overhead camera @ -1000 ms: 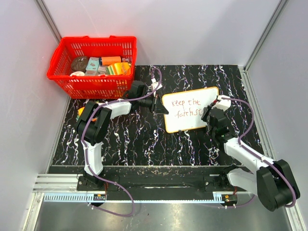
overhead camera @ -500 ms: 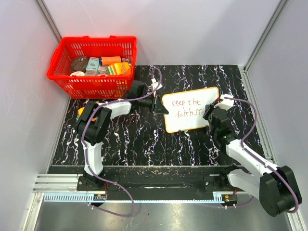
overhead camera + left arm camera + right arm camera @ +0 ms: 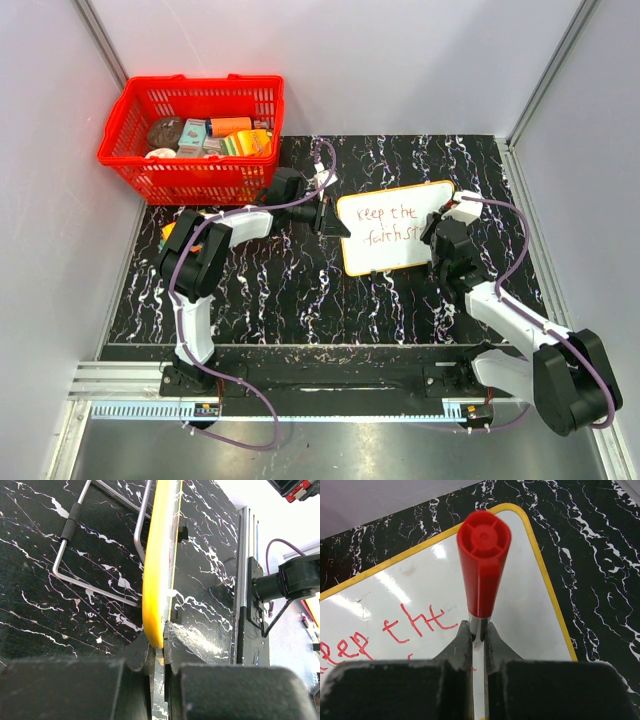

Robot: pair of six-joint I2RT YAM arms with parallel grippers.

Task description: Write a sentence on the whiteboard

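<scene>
The left gripper [image 3: 159, 652] pinches the left rim of the whiteboard [image 3: 400, 258]; over its right side the right gripper [image 3: 479, 635] clamps a red marker [image 3: 483, 565] (the sentence [image 3: 390, 225] reads "keep the faith st").

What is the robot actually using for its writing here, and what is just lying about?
In use: whiteboard; sentence on it; red marker, held by the right end effector; left end effector, clamped on the whiteboard's edge.
Lying about: red basket; boxes inside it.
</scene>
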